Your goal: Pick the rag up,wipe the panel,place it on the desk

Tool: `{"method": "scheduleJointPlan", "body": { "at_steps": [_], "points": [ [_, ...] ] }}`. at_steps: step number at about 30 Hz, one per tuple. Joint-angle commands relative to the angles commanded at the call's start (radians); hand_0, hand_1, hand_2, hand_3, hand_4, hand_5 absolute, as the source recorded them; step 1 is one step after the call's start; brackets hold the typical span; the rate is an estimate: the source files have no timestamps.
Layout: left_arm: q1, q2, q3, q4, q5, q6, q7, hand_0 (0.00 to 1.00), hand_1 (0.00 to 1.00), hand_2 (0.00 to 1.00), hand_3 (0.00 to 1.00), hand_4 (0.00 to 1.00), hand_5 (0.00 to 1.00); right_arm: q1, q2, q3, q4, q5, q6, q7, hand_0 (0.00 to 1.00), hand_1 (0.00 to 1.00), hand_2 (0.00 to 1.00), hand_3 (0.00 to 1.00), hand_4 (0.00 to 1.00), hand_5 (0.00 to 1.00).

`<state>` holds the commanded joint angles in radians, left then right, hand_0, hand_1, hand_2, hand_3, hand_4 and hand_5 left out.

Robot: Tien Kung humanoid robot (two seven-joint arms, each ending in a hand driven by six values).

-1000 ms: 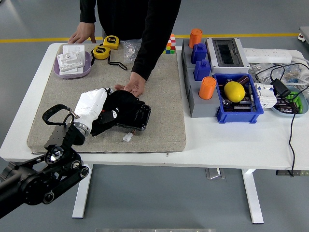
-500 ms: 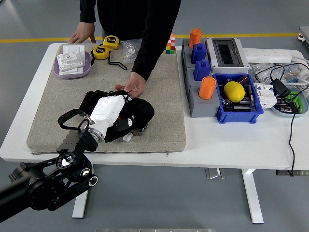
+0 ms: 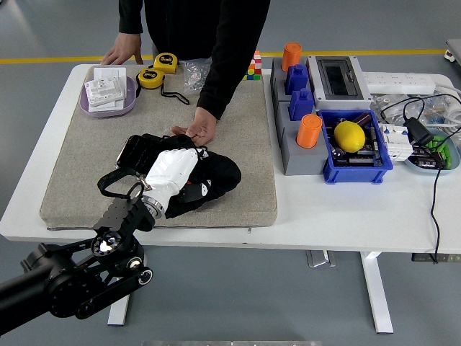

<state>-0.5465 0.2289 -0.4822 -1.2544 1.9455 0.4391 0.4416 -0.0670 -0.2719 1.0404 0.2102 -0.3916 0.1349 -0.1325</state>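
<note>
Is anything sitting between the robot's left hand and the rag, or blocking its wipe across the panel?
Nothing visible separates them: the left hand lies on the black rag, which covers most of the panel. A person's hand rests at the panel's far edge, close to the wiping path.

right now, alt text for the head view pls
The robot's left hand presses a black rag onto a dark panel on a grey mat, while a person's hand steadies the panel's far edge.
</note>
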Motion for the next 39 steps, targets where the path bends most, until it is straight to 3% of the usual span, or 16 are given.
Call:
{"method": "scheduleJointPlan", "body": {
  "at_steps": [8, 18, 39],
  "points": [
    [0.011, 0.006, -0.038, 0.019, 0.006, 0.003, -0.001, 0.265, 0.218, 0.577, 0.514, 0.314, 0.002, -0.001, 0.001, 0.004, 0.001, 0.0, 0.0, -0.001, 0.741, 0.659, 0.697, 0.618, 0.998, 0.559],
    [0.033, 0.035, -0.135, 0.054, 0.028, 0.008, -0.007, 0.261, 0.218, 0.577, 0.514, 0.317, 0.002, -0.004, 0.002, 0.016, 0.002, -0.007, -0.002, -0.004, 0.742, 0.658, 0.697, 0.617, 0.998, 0.559],
    [0.069, 0.069, -0.287, 0.118, 0.057, 0.014, -0.014, 0.262, 0.219, 0.577, 0.514, 0.32, 0.002, -0.007, 0.005, 0.033, 0.004, -0.018, -0.002, -0.007, 0.741, 0.658, 0.696, 0.618, 0.998, 0.558]
  ]
}}
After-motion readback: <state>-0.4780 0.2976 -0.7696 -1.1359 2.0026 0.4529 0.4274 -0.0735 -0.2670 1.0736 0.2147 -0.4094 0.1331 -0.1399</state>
